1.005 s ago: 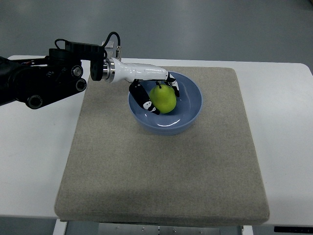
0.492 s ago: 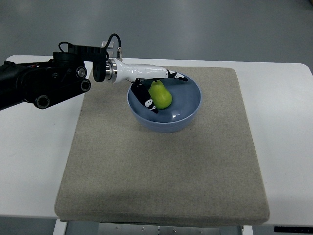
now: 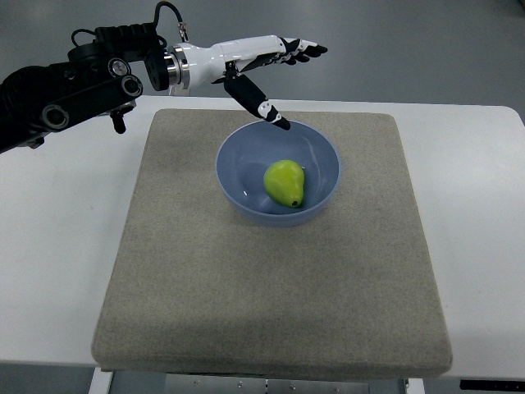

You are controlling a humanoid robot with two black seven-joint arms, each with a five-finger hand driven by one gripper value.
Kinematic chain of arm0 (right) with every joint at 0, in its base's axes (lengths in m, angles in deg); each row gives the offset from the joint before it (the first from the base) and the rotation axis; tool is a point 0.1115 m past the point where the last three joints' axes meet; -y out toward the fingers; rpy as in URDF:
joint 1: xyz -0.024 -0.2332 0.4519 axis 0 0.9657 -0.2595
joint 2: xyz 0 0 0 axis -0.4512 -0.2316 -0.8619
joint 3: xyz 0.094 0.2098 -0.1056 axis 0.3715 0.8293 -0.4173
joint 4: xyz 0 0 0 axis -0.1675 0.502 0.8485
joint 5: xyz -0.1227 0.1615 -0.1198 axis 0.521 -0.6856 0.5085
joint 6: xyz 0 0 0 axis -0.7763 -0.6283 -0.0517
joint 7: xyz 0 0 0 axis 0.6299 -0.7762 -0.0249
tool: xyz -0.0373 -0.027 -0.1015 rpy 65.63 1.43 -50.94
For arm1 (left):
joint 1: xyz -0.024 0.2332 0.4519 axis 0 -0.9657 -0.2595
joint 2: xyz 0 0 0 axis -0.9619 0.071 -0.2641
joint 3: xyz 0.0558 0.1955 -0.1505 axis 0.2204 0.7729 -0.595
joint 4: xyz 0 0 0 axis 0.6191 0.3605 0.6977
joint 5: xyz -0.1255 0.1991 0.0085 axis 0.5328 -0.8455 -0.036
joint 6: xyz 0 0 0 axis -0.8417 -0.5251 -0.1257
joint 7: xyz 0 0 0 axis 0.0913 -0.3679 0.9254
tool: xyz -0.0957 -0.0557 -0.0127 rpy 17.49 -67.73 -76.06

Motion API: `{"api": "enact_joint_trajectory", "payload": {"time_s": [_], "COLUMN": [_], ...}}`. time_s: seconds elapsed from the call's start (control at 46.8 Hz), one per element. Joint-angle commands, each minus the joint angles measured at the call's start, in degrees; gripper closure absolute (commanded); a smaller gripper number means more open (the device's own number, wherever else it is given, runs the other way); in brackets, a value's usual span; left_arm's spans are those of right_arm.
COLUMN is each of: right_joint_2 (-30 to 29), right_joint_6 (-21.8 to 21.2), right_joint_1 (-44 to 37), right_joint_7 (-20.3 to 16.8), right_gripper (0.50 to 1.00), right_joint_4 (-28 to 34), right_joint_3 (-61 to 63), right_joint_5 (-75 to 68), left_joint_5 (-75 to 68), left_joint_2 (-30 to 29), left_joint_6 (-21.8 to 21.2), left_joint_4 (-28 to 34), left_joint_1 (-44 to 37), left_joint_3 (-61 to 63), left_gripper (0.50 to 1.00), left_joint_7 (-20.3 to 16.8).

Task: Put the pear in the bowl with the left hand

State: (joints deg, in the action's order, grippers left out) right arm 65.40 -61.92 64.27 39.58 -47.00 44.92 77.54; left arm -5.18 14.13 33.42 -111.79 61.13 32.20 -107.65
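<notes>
A green pear (image 3: 285,183) lies on its side inside the blue bowl (image 3: 238,160), which stands on the grey mat. My left hand (image 3: 283,70) hovers above and behind the bowl's far rim, clear of the pear. Its white and black fingers (image 3: 303,49) are stretched out and spread, the thumb pointing down toward the rim, holding nothing. The black forearm enters from the upper left. The right arm does not show.
The grey mat (image 3: 271,287) covers most of the white table (image 3: 57,246). The table's edges run along the back and front of the picture.
The left hand let go of the pear, opened, and rose up and back out of the bowl. The pear tipped over and settled on the bowl's bottom.
</notes>
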Motion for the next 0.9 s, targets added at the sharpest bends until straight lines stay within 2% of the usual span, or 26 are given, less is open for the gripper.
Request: {"api": "enact_joint_trajectory", "payload": {"time_s": [0.0,0.128,0.406,0.77,0.877], "right_joint_2": [0.0,0.0,0.0,0.0,0.0], "right_joint_6": [0.0,0.0,0.0,0.0,0.0], "right_joint_1": [0.0,0.0,0.0,0.0,0.1], "right_joint_7": [0.0,0.0,0.0,0.1,0.0], "right_gripper": [0.574,0.574,0.574,0.574,0.574], "right_joint_4": [0.1,0.0,0.0,0.0,0.1], "right_joint_3": [0.0,0.0,0.0,0.0,0.1], "right_joint_5": [0.0,0.0,0.0,0.0,-0.1], "left_joint_5": [8.7,23.5,33.9,55.7,60.3], "left_joint_2": [-0.8,-1.1,-1.0,-1.3,-1.4], "left_joint_6": [0.5,3.0,6.3,17.6,18.5], "left_joint_4": [2.3,6.6,13.3,20.6,21.1], "left_joint_1": [-1.8,-5.7,-8.8,-15.0,-18.4], "left_joint_3": [-4.1,-7.5,-8.5,-11.5,-16.1], "left_gripper": [0.504,0.504,0.504,0.504,0.504], "left_joint_7": [0.0,0.0,0.7,13.5,19.2]}}
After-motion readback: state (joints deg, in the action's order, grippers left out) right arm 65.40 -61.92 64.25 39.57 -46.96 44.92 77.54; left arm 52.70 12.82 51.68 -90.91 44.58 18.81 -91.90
